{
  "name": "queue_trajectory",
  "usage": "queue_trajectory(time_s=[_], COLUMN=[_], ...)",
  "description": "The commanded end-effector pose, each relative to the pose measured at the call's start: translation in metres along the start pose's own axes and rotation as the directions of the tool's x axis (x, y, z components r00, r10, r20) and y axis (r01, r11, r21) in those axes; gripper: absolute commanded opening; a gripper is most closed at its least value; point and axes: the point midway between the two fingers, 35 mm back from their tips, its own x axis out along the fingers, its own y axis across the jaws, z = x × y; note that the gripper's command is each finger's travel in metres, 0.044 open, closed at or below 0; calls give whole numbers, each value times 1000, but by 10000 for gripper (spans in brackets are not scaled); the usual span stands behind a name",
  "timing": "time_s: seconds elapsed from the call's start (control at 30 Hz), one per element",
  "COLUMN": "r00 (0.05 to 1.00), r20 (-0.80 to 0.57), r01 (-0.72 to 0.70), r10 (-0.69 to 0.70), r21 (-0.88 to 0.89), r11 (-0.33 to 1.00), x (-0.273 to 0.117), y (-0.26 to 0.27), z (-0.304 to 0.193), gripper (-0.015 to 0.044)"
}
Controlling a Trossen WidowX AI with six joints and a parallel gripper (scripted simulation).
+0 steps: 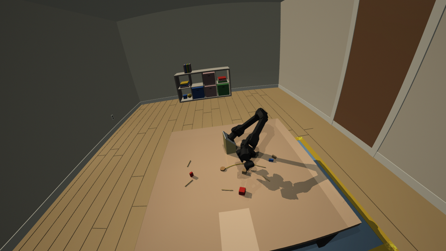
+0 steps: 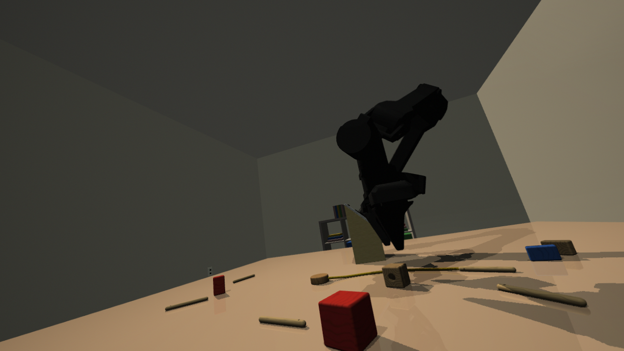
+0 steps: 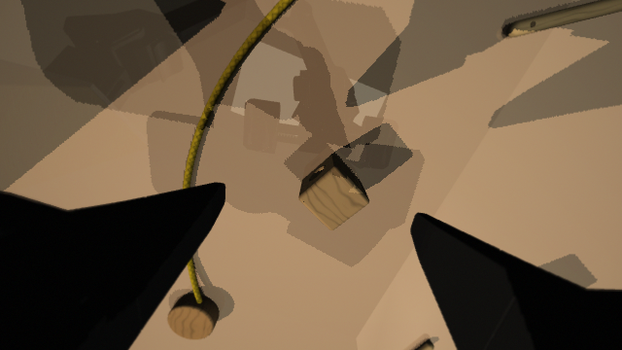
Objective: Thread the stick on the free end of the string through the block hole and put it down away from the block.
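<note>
The wooden block (image 1: 244, 172) (image 2: 395, 275) (image 3: 333, 200) sits on the table, a hole opening facing the exterior camera. The round button (image 1: 222, 168) (image 2: 319, 279) (image 3: 192, 318) lies left of it in the top and exterior views. The yellow string (image 1: 232, 165) (image 2: 357, 275) (image 3: 196, 141) curves behind the block, outside the hole, to its thin stick (image 1: 260, 166) (image 2: 488, 269), which lies flat on the table outside the wrist view. My gripper (image 2: 394, 246) (image 3: 319, 207) is open and empty, pointing down above the block. One finger hides part of the string in the wrist view.
A loose stick (image 1: 266, 178) (image 2: 540, 295) (image 3: 569, 18) lies right of the block. A large red block (image 1: 242, 191) (image 2: 349, 321) and another stick (image 1: 227, 190) (image 2: 282, 322) lie nearer the exterior camera. A blue piece (image 1: 270, 160) (image 2: 542, 252) lies far right; a small red block (image 1: 191, 174) (image 2: 219, 285) lies left.
</note>
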Motion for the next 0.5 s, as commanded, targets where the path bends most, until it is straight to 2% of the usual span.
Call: queue_trajectory(time_s=[0.0,0.23,0.47], r00=[1000,1000,1000], r20=[1,3,4], r01=[-9,-7,-7], r10=[9,7,7], r21=[2,1,3], r11=[1000,1000,1000], x=[-1,-1,-1], y=[1,1,1], z=[-4,-2,-2], gripper=[440,440,256])
